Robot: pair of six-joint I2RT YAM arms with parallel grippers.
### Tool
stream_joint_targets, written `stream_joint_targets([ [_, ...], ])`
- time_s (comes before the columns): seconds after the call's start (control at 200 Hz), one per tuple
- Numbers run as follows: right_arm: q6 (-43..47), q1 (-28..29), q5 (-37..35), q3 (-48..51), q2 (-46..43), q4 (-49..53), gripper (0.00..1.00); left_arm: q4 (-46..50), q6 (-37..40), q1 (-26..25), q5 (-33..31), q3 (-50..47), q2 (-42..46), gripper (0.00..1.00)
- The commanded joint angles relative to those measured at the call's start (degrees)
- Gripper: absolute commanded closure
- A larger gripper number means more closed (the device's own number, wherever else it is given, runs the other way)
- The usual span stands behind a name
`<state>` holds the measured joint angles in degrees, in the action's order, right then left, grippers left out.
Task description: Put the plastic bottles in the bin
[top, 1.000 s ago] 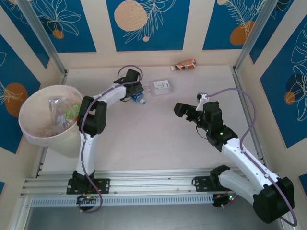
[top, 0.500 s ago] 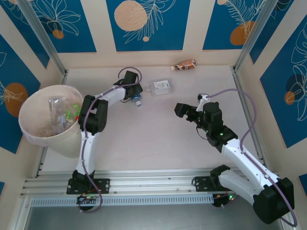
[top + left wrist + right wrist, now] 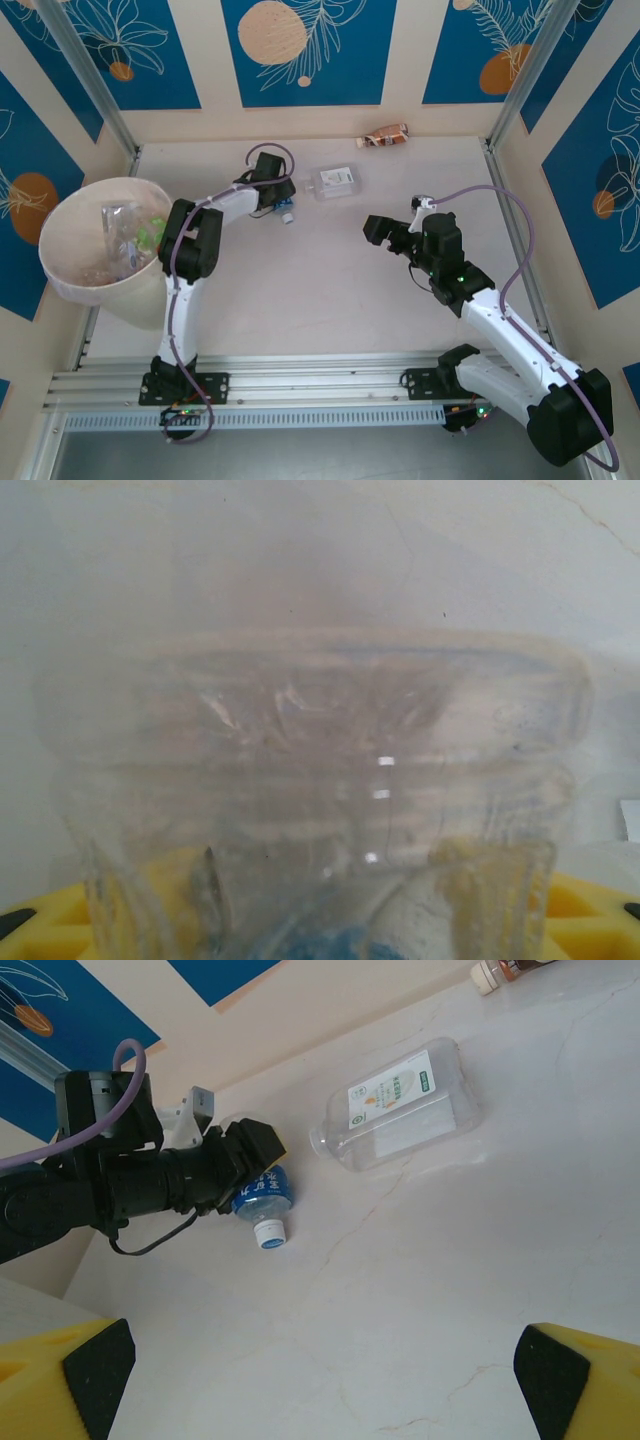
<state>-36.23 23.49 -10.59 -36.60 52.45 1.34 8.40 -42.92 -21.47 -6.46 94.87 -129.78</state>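
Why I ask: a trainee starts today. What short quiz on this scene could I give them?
1. True or false: the right gripper holds a bottle.
2. How many bottles are outside the bin, counting any that is gripped? A one, B three, C six.
3. Fill in: the left gripper grips a bottle with a ___ label.
Key: 1 false, its fingers are open and empty. 2 B. 3 blue.
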Motion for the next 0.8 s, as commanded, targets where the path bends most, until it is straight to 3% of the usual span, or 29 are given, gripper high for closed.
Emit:
stream_joint_targets([
  [0.0,-0.49,-0.32,-0.72,0.65,-0.04,-0.55,0.0,0.22,1.55,0.51,2.09,-1.73,2.85,0.48],
  [0.31,0.17,-0.37,1.73,0.82,1.46,-2.71,0.01,-8.17,5.05,0.06,7.26,-12.67,17.27,0.54],
  [0.795,-0.97,0.26,3.31,1.87,2.48,-9.96,0.01,-15.87,8.86,-1.11,19.86,-24.57,41.61,0.57],
])
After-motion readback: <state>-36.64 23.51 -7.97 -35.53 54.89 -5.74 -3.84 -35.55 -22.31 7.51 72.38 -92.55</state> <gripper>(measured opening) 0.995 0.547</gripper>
